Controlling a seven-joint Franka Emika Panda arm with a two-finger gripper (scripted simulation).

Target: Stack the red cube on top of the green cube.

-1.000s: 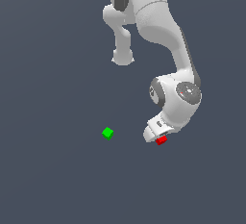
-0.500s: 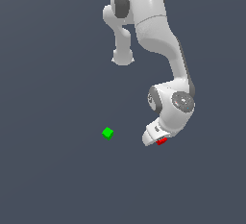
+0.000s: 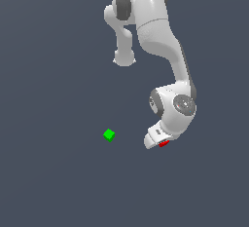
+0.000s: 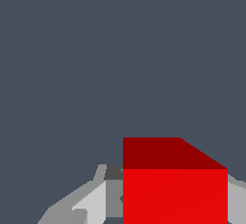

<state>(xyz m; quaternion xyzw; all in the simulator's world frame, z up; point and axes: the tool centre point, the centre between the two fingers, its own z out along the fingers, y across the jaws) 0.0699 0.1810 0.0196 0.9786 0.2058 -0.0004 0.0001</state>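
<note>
sinking lower than before, the gripper [image 3: 160,142] now straddles the red cube [image 3: 164,143]; grip unclear; green cube [image 3: 109,135] unmoved.

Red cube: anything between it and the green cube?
Nothing visible. In the exterior view the red cube sits under the end effector, and the green cube stands apart toward that view's left, with only bare floor between them.

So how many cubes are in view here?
2. The green cube sits alone on the floor, toward the exterior view's left of the arm. The red cube is mostly hidden under the claw; the wrist view shows it between the fingers.
</note>
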